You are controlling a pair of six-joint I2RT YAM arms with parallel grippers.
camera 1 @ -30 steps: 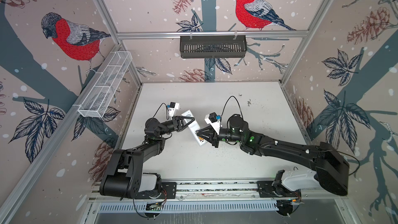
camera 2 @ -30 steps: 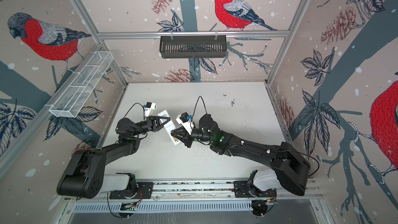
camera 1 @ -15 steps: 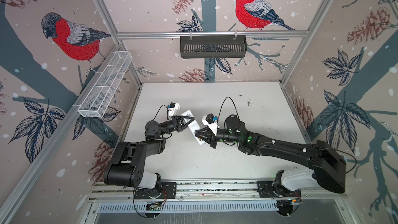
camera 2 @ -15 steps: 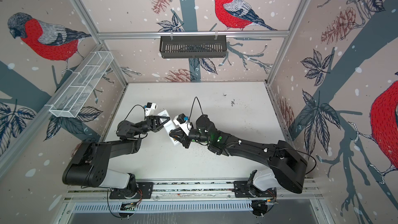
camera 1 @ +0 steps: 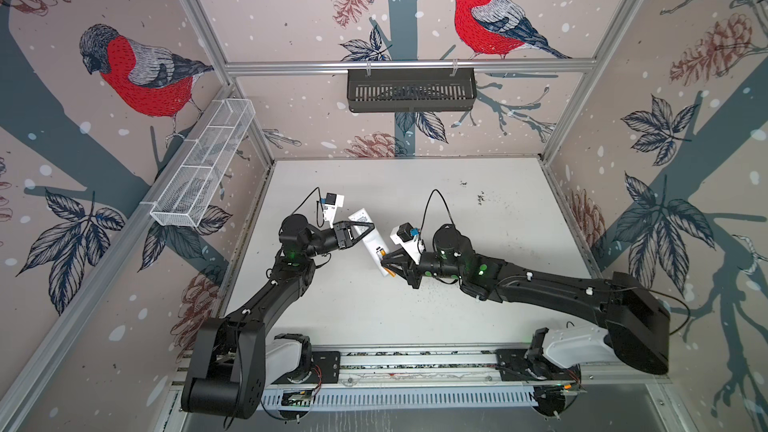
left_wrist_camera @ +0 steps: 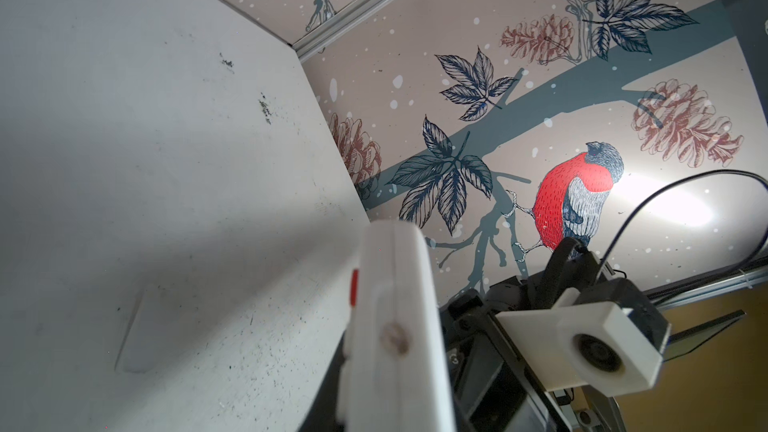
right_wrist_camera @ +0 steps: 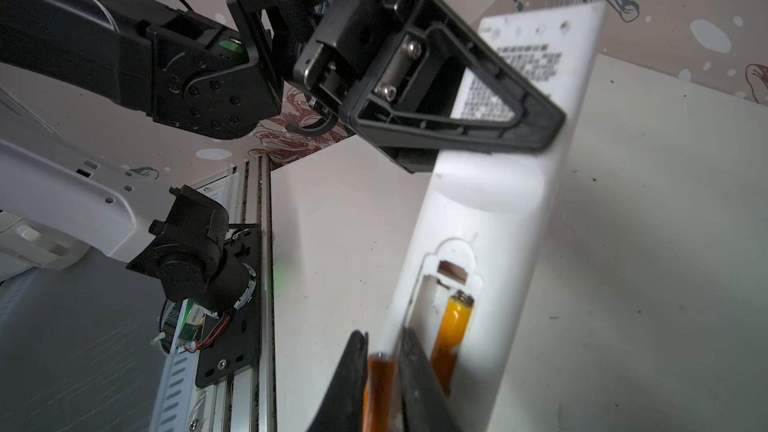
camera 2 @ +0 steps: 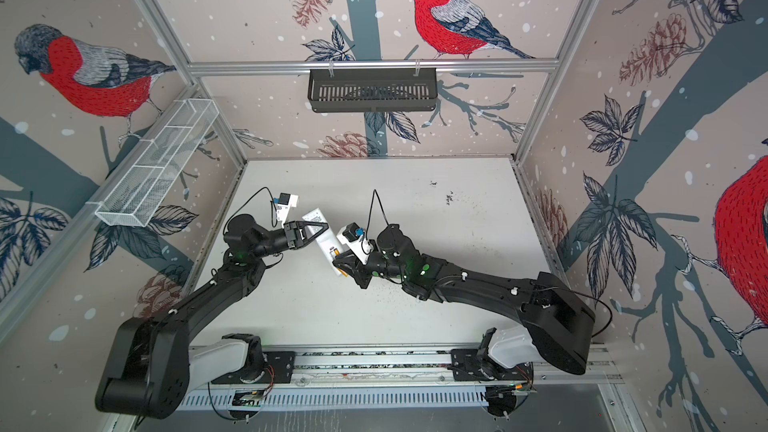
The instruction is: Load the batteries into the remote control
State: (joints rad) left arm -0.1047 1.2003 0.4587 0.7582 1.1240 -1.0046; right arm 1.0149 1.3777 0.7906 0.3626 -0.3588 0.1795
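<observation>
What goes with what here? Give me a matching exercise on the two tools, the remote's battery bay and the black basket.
1. left tool
2. right tool
3. battery bay
4. black basket

A. hangs on the back rail
B. shut on the second battery
C. first battery lies in it
D. shut on the remote control

Pairs: 1-D, 2-B, 3-C, 4-A

— How are the arms finished?
— The left arm (camera 1: 274, 292) and right arm (camera 1: 552, 288) are finished in black, and white housings (camera 1: 577, 344) are set at the bases. A green light (right_wrist_camera: 227, 45) is seen at a joint.
— And the ends?
— Triangular black fingers (right_wrist_camera: 457, 135) are fastened with silver screws (right_wrist_camera: 412, 48). White camera mounts (left_wrist_camera: 602, 338) are fitted, and thin black cables (camera 1: 434, 190) are attached.
</observation>
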